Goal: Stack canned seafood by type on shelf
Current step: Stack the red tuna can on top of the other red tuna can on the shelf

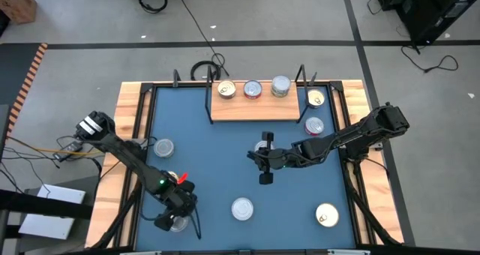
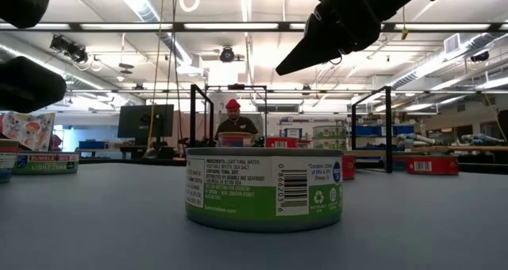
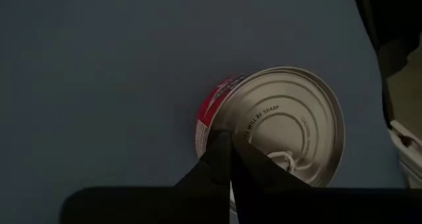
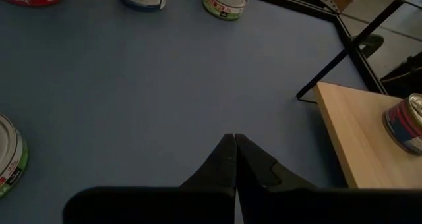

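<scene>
The shelf (image 1: 247, 111) stands at the table's far edge and carries a gold-lidded tin (image 1: 226, 90), a red-sided tin (image 1: 253, 89) and a silver-lidded stack (image 1: 280, 86). Other tins stand on the blue table: gold (image 1: 316, 98), red-sided (image 1: 313, 126), silver (image 1: 163, 146), silver with a green label (image 1: 241, 208) (image 2: 263, 189), and gold (image 1: 326, 215). My left gripper (image 1: 171, 219) (image 3: 229, 140) is shut at the near-left corner, right above a silver-lidded, red-sided tin (image 1: 180, 225) (image 3: 277, 125). My right gripper (image 1: 255, 157) (image 4: 235, 138) is shut and hangs over bare table mid-way, near the shelf's front. My left gripper points down from above with its shut fingertips (image 3: 221, 145) over the tin's lid rim (image 3: 221, 118), on the side where the red wall shows. Whether they touch the lid I cannot tell. The tin stands flat on the table.
The table's wooden rim (image 1: 127, 112) and black frame rails run along both sides. Black wire uprights (image 4: 343, 53) stand at the shelf's ends. Open blue surface lies between the shelf and the near tins. A person (image 2: 232, 123) sits far behind the table.
</scene>
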